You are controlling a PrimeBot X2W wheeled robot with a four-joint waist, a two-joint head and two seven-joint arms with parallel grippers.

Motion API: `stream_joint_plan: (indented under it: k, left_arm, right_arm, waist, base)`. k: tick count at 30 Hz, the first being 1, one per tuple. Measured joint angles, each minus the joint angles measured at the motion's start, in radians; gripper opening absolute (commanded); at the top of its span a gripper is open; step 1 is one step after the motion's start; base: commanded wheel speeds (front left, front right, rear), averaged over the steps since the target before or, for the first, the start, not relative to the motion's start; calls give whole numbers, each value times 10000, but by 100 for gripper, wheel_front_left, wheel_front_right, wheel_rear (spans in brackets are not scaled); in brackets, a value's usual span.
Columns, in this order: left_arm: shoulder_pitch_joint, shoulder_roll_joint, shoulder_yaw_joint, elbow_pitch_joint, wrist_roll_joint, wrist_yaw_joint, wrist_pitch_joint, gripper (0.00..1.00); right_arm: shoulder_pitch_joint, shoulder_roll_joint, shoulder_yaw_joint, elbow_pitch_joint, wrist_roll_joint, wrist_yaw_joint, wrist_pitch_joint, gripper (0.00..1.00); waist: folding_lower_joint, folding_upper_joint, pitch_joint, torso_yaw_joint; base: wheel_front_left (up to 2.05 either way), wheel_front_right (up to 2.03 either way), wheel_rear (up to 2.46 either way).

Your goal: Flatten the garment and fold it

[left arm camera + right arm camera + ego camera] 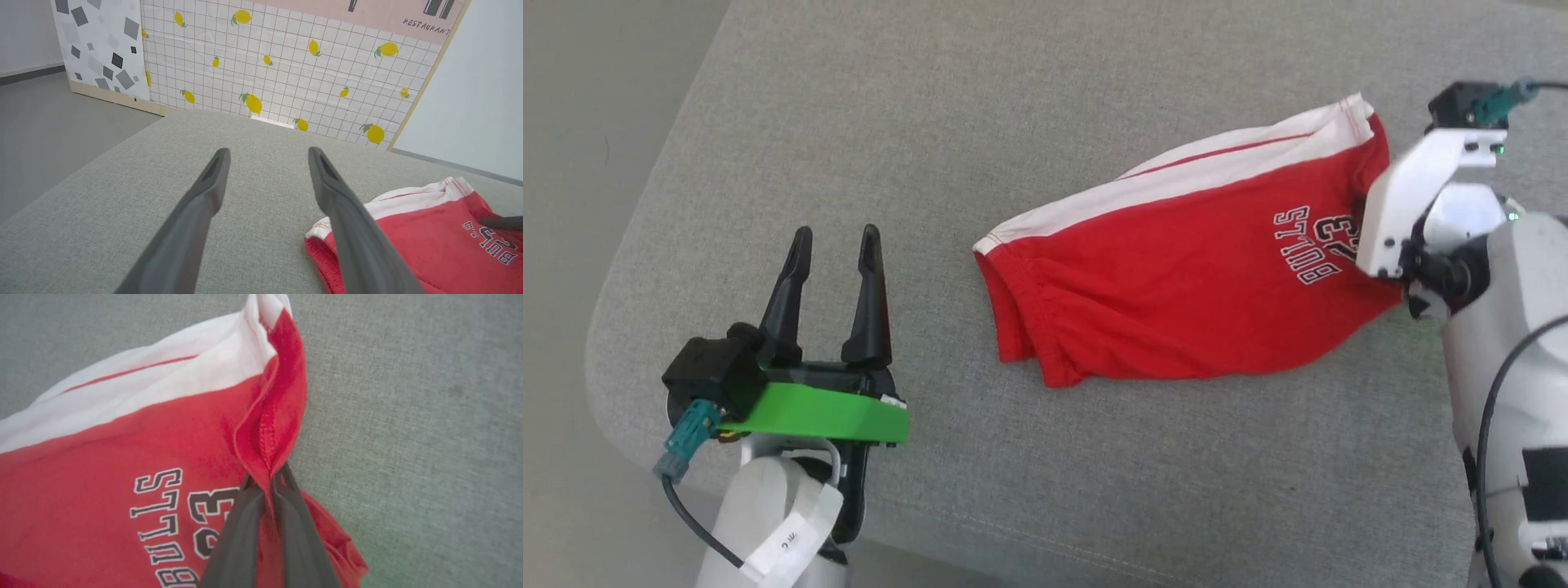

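The garment (1168, 269) is a pair of red shorts with a white side stripe and a "BULLS 23" print, lying across the grey padded surface (1029, 98). Its waistband end points toward my left gripper and its leg hem lies at the right. My right gripper (267, 479) is shut on the hem of the garment (122, 465), pinching a raised fold of red cloth between its fingers. My left gripper (835, 241) stands open above the bare surface, apart from the waistband. In the left wrist view the left gripper (267, 157) is open, with the garment (429, 228) at the lower right.
The padded surface has a rounded corner at the lower left (613, 343), with floor beyond it. In the left wrist view a tiled panel with lemon prints (286, 61) stands past the surface's far edge.
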Motion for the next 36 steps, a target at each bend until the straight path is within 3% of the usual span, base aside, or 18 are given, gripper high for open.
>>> stream_joint_plan:
  k: [11, 23, 30, 36]
  left_arm:
    - [328, -6, -31, 313, 167, 0, 0, 100]
    - [496, -8, -238, 621, 368, -2, 0, 100]
    - [499, -10, -637, 792, 433, -4, 0, 100]
    - [538, -10, -828, 859, 433, -4, -2, 100]
  right_arm:
    - [1715, -662, -755, -1584, 261, 2, -876, 0]
    - [3289, -942, -2266, -3473, -794, 0, -995, 0]
    - [3640, -1034, -788, -5106, -1528, 0, -675, 0]
    - [3614, -1028, 1666, -6268, -1409, 0, -17, 0]
  waist:
    - [0, 0, -666, -448]
    - [0, 0, -1097, -1182]
    - [0, 0, -1392, -1204]
    - [0, 0, -1534, -1084]
  base:
    - [0, 0, 0]
    - [0, 0, 0]
    - [0, 0, 0]
    - [0, 0, 0]
